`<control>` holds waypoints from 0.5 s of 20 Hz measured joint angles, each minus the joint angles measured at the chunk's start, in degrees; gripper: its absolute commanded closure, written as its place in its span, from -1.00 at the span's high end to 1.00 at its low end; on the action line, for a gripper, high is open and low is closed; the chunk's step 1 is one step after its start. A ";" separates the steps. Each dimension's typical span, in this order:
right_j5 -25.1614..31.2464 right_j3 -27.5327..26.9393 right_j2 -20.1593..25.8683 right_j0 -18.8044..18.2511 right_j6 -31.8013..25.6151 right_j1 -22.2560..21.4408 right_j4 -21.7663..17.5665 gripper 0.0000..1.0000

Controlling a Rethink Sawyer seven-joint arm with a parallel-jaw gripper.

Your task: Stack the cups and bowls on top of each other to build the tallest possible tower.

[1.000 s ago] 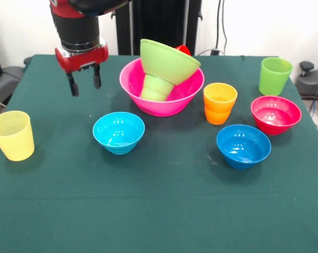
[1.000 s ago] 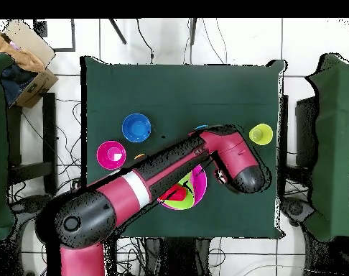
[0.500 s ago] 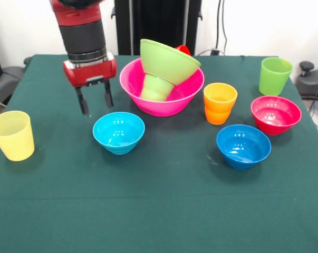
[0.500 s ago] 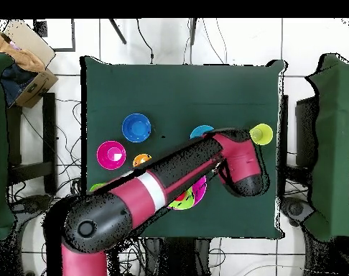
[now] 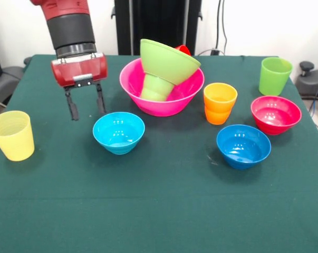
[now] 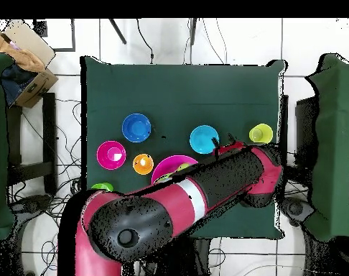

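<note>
While the pale yellow cup (image 5: 12, 135) stands at the table's (image 5: 159, 211) left edge, the gripper (image 5: 86, 106) hangs empty beside the light blue bowl (image 5: 118, 132), jaws spread; the tower (image 5: 163, 79) leans mid-table near the far edge.

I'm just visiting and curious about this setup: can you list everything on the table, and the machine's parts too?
Large bowl: one, pink, far middle of the table.
Small cup: one, pale green, upside down inside the pink bowl.
Medium bowl: one, lime green, tilted on that cup.
Red cup: one, only its rim shows behind the lime bowl.
Small bowls: three, light blue, darker blue, magenta.
Loose cups: three, pale yellow, orange, taller lime green.
Table: one, dark green cloth.
Arm: one, red and black.
Claw: one, open, empty, between yellow cup and light blue bowl.
</note>
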 measured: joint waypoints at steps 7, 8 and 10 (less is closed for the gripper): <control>-0.13 1.42 0.10 0.08 -7.41 -0.05 3.88 1.00; -0.13 1.67 0.11 0.08 -8.10 0.01 4.88 1.00; -0.11 1.97 0.14 0.09 -8.89 0.08 6.06 1.00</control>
